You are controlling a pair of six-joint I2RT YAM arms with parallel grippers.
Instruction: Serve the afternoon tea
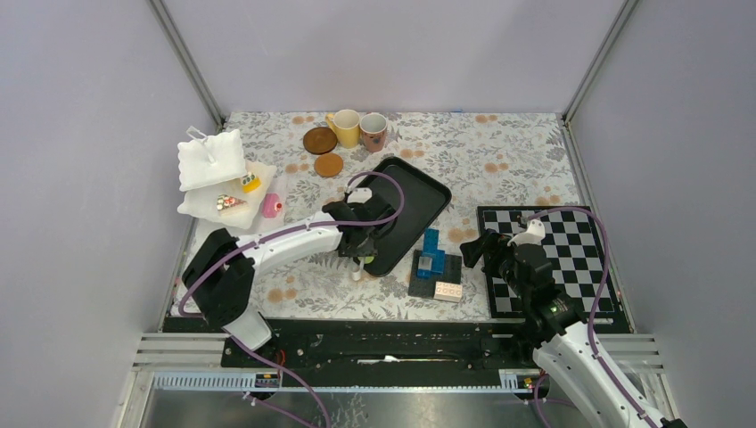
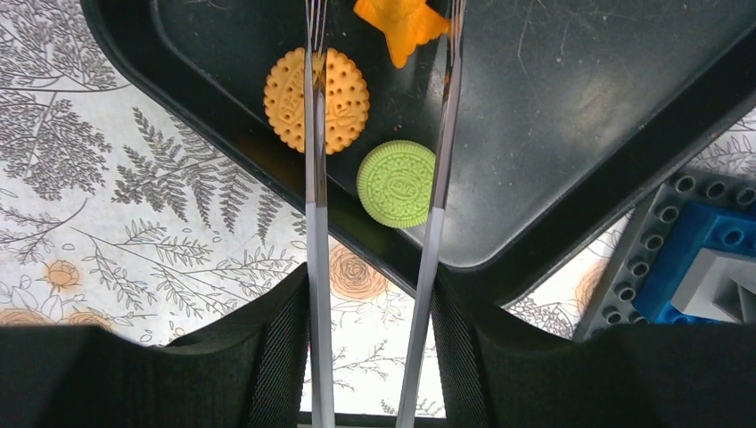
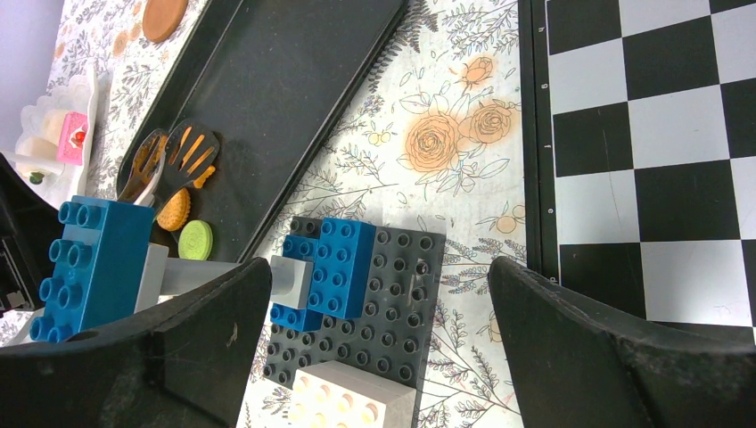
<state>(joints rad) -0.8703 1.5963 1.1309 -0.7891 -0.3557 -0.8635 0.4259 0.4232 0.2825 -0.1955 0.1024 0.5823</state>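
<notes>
Green cookie (image 2: 396, 183) at tray (image 2: 579, 107) rim — between tongs (image 2: 314, 232).

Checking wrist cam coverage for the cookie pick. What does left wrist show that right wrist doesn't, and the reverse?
Only left wrist: the left gripper, jaws shut on the metal tongs.
Only right wrist: the right gripper, jaws open and empty; the checkerboard; a brown coaster; a pink cake.
Both: the black tray, round orange cookie, green cookie, tongs, blue brick stack, floral cloth.
</notes>
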